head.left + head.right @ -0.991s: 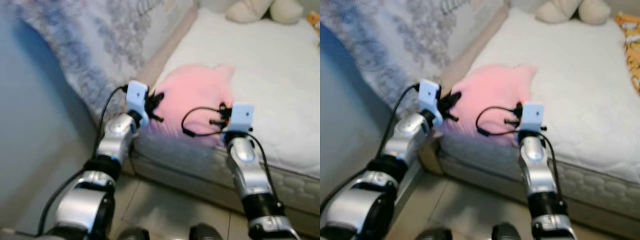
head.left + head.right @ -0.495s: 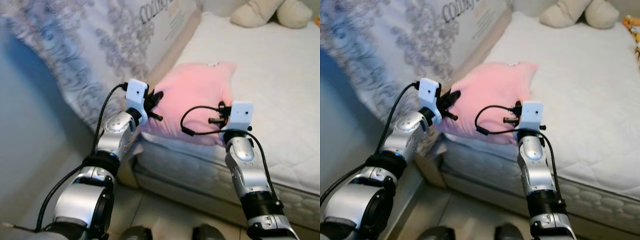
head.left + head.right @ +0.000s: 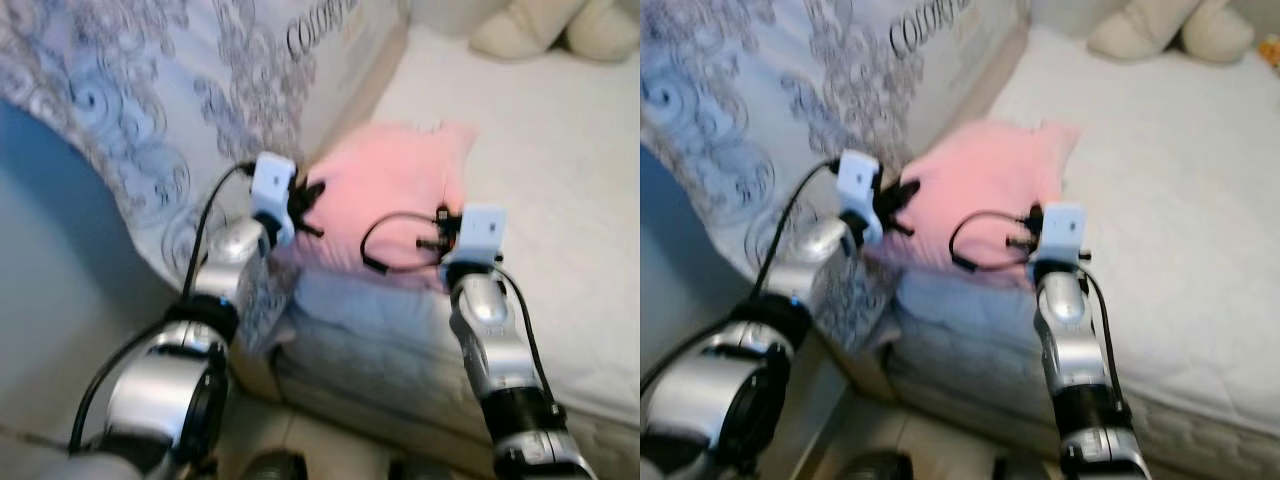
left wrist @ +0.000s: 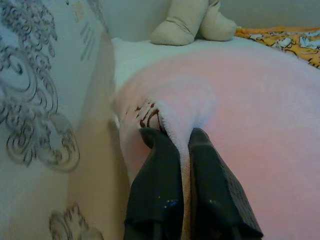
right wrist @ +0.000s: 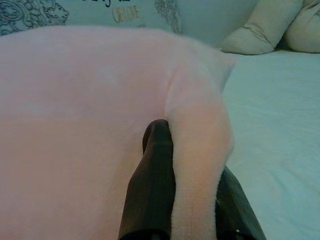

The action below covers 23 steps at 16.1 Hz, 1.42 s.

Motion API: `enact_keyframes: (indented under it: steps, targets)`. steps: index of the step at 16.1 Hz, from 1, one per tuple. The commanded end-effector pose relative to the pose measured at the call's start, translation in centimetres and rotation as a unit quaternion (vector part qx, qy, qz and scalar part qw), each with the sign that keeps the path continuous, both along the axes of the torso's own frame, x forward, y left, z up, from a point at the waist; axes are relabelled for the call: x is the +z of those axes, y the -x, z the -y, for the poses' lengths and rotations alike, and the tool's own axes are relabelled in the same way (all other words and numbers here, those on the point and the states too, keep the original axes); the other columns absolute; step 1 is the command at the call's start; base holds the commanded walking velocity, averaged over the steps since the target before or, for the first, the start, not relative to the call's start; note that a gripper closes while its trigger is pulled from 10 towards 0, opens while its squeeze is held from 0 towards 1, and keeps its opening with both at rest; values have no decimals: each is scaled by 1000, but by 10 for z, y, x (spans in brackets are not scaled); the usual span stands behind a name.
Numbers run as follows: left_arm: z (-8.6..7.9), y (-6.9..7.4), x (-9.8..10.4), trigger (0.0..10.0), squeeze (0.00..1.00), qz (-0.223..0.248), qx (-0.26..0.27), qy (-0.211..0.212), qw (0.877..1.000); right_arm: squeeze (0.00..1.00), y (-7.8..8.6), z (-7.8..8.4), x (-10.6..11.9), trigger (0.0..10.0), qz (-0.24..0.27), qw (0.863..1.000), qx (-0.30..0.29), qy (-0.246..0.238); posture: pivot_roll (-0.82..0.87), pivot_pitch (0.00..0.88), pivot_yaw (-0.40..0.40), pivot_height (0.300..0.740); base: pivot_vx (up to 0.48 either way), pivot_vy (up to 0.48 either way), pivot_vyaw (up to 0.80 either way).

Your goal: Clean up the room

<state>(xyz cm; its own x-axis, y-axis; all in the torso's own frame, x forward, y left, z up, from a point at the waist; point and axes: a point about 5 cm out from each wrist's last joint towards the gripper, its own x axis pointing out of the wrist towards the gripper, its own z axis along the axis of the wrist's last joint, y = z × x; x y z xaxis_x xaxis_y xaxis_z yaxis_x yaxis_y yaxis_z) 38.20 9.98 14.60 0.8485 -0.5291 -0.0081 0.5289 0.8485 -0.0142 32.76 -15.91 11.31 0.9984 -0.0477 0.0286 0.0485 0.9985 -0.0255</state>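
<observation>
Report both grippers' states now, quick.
Left gripper: shut on the soft pink fleece pillow, pinching its corner.
Right gripper: shut on a fold of the same pillow.

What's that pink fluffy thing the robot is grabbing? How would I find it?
Look at the big white mattress. At its near corner, beside the swirly grey-patterned bedding, lies the pink pillow, pinched by the left gripper and the right gripper. It is the one pink thing; the stuffed toy far back is cream.
</observation>
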Motion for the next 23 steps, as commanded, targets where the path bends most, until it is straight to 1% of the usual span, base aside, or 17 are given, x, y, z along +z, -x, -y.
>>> enact_keyframes:
  steps: [1, 2, 3, 4, 5, 6, 8, 9, 10, 12, 14, 15, 17, 18, 19, 20, 23]
  targets:
    - [2, -7, 18, 10000, 0, 29, 11, 5, 1000, 0, 0, 14, 2, 10000, 8, 999, -39, -2, -64, 0, 77, 696, 472, 0, 0]
    - [8, -8, 21, 10000, 0, 35, 6, -4, 999, 0, -5, 9, 3, 10000, 7, 999, -37, -2, -70, 0, 79, 696, 472, 0, 0]
    - [11, -9, 23, 10000, 0, 41, 5, -8, 999, 0, -7, 6, 5, 10000, 8, 999, -37, -2, -72, 0, 82, 696, 472, 0, 0]
    - [14, -12, 25, 10000, 0, 35, 22, -21, 999, 0, -14, 4, 9, 10000, 14, 999, -34, 7, -75, 0, 88, 696, 0, 0, 0]
    - [18, -14, 25, 10000, 0, 32, 29, -39, 998, 0, -20, 1, 13, 10000, 16, 999, -32, 14, -79, 0, 93, 696, 0, 0, 0]
    - [23, -14, 27, 10000, 0, 32, 24, -42, 998, 0, -25, 1, 15, 10000, 14, 999, -27, 17, -84, 7, 94, 696, 0, 0, 0]
    - [27, -15, 27, 10000, 0, 28, 31, -42, 998, 0, -33, 3, 17, 10000, 10, 1000, -24, 16, -92, 28, 94, 696, 0, 0, 0]
    - [30, -15, 26, 10000, 0, 20, 36, -41, 998, 0, -38, 6, 17, 10000, 0, 1000, -25, 10, -97, 45, 93, 696, 0, 0, 0]
    - [31, -13, 18, 10000, 0, 6, 46, -53, 998, 0, -41, 8, 7, 10000, -29, 999, -13, 8, -102, 84, 89, 696, 0, 0, 0]
    - [31, -7, -2, 10000, 0, -22, 53, -82, 995, 0, -34, 10, -18, 10000, -81, 997, -5, 19, -101, 117, 82, 696, 0, 0, 0]
    - [29, -2, -17, 10000, 0, -53, 60, -87, 993, 0, -28, 10, -34, 10000, -107, 994, -10, 16, -104, 131, 77, 696, 0, 0, 0]
    - [26, 1, -26, 10000, 0, -65, 62, -91, 992, 0, -23, 2, -43, 10000, -120, 993, -3, 17, -108, 136, 74, 696, 0, 0, 0]
    - [24, 2, -28, 10000, 0, -67, 57, -95, 992, 0, -21, -6, -46, 10000, -122, 992, 2, 8, -113, 138, 74, 696, 0, 0, 0]
    - [23, 0, -24, 10000, 435, -61, 58, -95, 992, 502, -21, -9, -47, 10000, -120, 993, 8, 0, -114, 132, 71, 696, 0, 0, 0]
    - [23, -2, -20, 10000, 788, -53, 59, -94, 992, 1000, -21, -10, -46, 10000, -117, 993, 6, -10, -115, 130, 71, 696, 0, 0, 0]
    - [22, -4, -15, 10000, 1000, -44, 61, -95, 993, 1000, -22, -12, -45, 10000, -111, 994, 3, -15, -116, 123, 68, 696, 0, 0, 0]
    - [20, -10, 0, 10000, 1000, -19, 63, -90, 994, 1000, -23, -22, -36, 10000, -80, 997, 12, -18, -112, 95, 70, 696, 0, 0, 0]
